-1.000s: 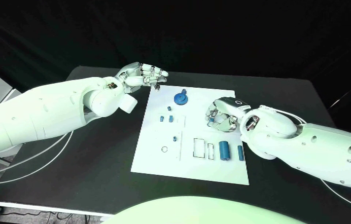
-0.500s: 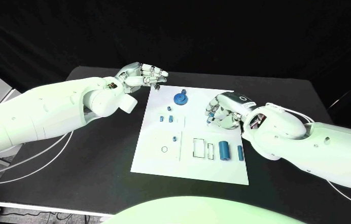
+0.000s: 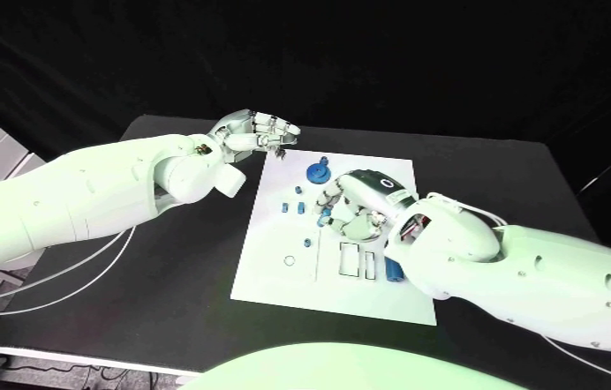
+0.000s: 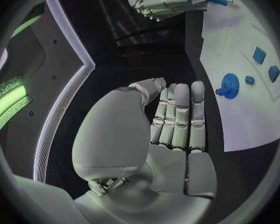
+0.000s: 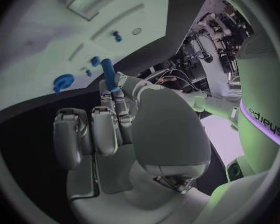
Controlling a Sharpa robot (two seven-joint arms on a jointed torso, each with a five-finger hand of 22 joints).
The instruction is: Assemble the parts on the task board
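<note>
Two arms flank your board [image 3: 274,275]. Your right hand [image 3: 353,205] has swung from three o'clock toward the board's middle, pinching a blue peg [image 5: 107,72], likely heading for insertion. Your left hand [image 3: 255,131] stays at eleven o'clock, fingers curled on nothing. At twelve o'clock lies the gear [image 3: 317,174].

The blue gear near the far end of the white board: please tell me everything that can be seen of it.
The blue gear is a round, toothed wheel of plain blue, plastic-looking material, with a small blue knob at its rim. It lies flat on the task board near the far edge, free of both hands. The left hand hovers beside that end. The left wrist view shows the teeth clearly.
</note>
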